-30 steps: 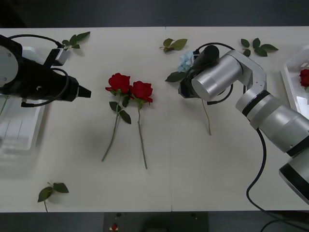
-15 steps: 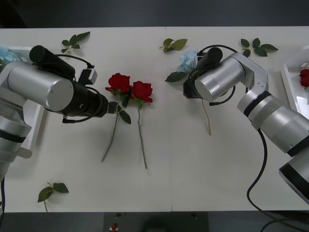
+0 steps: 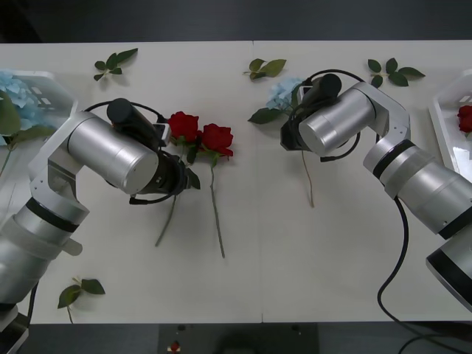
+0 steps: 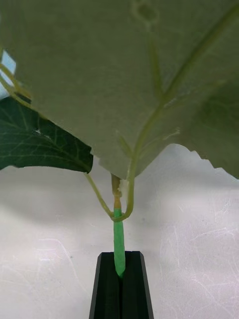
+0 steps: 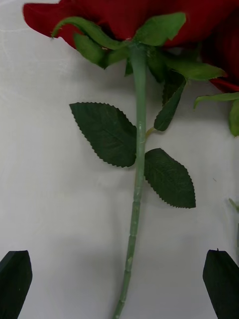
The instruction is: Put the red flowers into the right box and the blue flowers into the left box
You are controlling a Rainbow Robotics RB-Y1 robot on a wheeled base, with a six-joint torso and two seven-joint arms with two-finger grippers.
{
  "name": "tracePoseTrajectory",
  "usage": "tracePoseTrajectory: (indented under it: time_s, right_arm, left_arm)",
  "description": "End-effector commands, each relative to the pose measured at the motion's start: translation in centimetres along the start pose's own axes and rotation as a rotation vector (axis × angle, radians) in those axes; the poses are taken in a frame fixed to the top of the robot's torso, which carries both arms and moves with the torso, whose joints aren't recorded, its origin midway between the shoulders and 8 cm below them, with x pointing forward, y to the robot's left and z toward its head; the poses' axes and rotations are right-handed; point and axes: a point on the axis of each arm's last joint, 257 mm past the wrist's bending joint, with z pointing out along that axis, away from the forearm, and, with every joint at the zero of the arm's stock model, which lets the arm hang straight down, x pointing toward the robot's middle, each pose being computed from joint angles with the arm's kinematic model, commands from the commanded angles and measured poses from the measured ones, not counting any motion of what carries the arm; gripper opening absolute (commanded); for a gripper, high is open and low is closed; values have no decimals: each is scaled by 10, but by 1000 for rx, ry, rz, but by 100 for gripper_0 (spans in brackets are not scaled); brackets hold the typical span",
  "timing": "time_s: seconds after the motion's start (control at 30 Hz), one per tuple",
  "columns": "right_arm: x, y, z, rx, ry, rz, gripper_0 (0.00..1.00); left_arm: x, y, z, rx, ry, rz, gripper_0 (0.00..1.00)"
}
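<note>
My right gripper (image 4: pixel 119 284) clamps a blue flower's stem (image 4: pixel 118 244); carry to left box (image 3: pixel 44 88) next. Left gripper (image 5: pixel 119 284) spread wide, rose stem (image 5: pixel 135 199) between fingers, probably untouched; descend, close.

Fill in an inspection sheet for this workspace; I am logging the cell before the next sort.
Surface: white table, seam down the middle.
Job's things: two red roses lying mid-table; one rose in right box; blue flowers in left box; one blue flower held.
Clutter: loose leaf sprigs.
Grippers: left tool open, straddling a rose stem; right tool shut on the blue flower's stem.
Cables: black cable along right arm.
Surroundings: nothing seen.
</note>
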Motion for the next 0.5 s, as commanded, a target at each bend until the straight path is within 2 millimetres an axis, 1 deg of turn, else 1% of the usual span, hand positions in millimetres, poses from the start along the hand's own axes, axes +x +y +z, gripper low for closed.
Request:
tracePoseTrajectory:
  time_s: [0.03,0.23,0.33,0.4,0.43,0.5]
  right_arm:
    - [-35,16,-13,-42,-57,2,0]
    - [-46,3,-21,-101,-52,76,0]
    - [-56,-7,-29,-146,-58,75,0]
    - [-65,-15,-39,-188,-64,66,0]
    - [-67,-17,-42,-199,-66,67,0]
    - [-76,-21,-54,-247,-77,64,0]
  left_arm:
    - [-34,-16,-3,19,-63,-23,100]
    - [-41,-22,8,22,-62,-32,97]
    - [-45,-20,12,7,-70,-30,94]
    - [-47,-18,15,-10,-71,-18,90]
    - [-47,-17,16,-15,-72,-14,89]
    - [-48,-17,20,-30,-82,1,86]
